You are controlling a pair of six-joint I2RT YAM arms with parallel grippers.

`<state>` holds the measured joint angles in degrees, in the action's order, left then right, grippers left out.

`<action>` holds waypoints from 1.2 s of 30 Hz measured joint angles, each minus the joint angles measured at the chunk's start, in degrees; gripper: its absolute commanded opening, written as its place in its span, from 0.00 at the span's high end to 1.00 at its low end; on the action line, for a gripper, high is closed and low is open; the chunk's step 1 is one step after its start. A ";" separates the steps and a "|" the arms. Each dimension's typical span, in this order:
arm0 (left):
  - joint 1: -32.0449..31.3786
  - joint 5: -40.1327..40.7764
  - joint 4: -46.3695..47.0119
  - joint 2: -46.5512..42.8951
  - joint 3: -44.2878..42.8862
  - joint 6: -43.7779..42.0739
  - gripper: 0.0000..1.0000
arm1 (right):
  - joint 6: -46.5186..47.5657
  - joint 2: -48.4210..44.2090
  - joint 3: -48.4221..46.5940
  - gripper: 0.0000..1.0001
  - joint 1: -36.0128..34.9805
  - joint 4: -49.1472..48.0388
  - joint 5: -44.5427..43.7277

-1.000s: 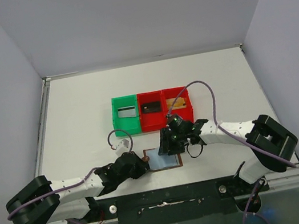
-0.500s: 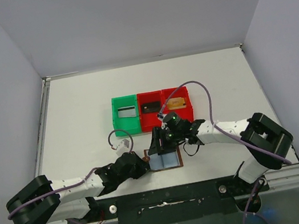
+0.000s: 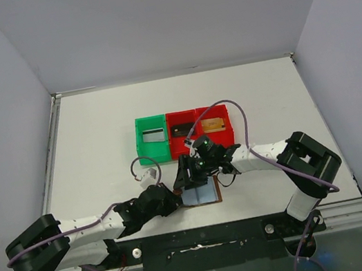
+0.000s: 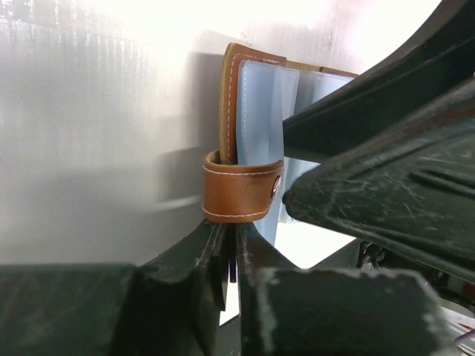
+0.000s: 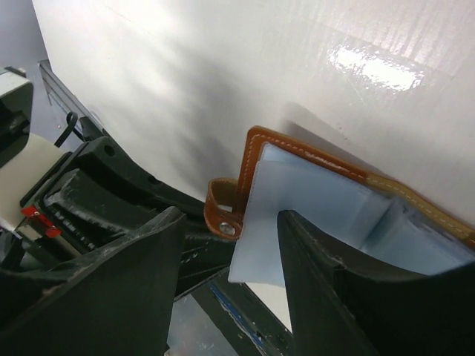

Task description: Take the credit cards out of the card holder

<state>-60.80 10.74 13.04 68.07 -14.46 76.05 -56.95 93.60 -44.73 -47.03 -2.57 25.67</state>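
Left claw (image 4: pixel 228 246) pinches the holder's (image 4: pixel 231 96) strap (image 4: pixel 241 191); your right claw (image 5: pixel 231 219), spread around a blue sleeve (image 5: pixel 312 208), could tug the holder free.

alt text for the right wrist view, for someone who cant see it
An open brown leather card holder lies on a white table, pale blue inside. The right claw is open in the foreground, its black fingers either side of the nearest panel, beside the snap strap.
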 measured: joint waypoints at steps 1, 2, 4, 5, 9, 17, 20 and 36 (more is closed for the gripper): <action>-0.02 0.02 -0.07 -0.24 0.00 -0.02 0.83 | -0.02 0.00 -0.02 0.47 0.00 0.07 -0.22; -0.17 0.22 -0.48 -0.90 0.00 0.02 0.76 | -0.02 0.00 -0.02 0.47 0.00 0.15 -0.50; -0.48 0.70 -1.95 -2.67 0.00 -0.07 0.67 | -0.04 0.07 -0.02 0.47 0.02 0.24 -0.90; -0.68 1.05 -2.91 -3.91 0.02 -0.04 0.63 | -0.07 0.11 -0.02 0.47 0.07 0.26 -1.07; -1.18 2.64 -6.47 -9.33 0.07 0.15 0.54 | -0.07 1.46 0.00 0.47 0.11 0.26 -1.44; -1.42 4.50 -7.58 -14.75 1.81 -0.20 0.50 | -0.48 2.62 0.00 0.47 0.11 -0.37 -1.42; -1.42 4.44 -6.80 -12.79 2.23 -0.22 0.50 | -0.50 2.62 0.00 0.47 0.11 -0.42 -1.40; -1.42 3.87 -4.81 -0.83 -1.14 -0.70 0.97 | 0.68 -10.58 0.52 0.47 0.13 10.27 -9.38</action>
<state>-62.22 14.61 8.23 67.24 -15.59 75.35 -56.27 83.02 -44.21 -46.89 7.70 16.29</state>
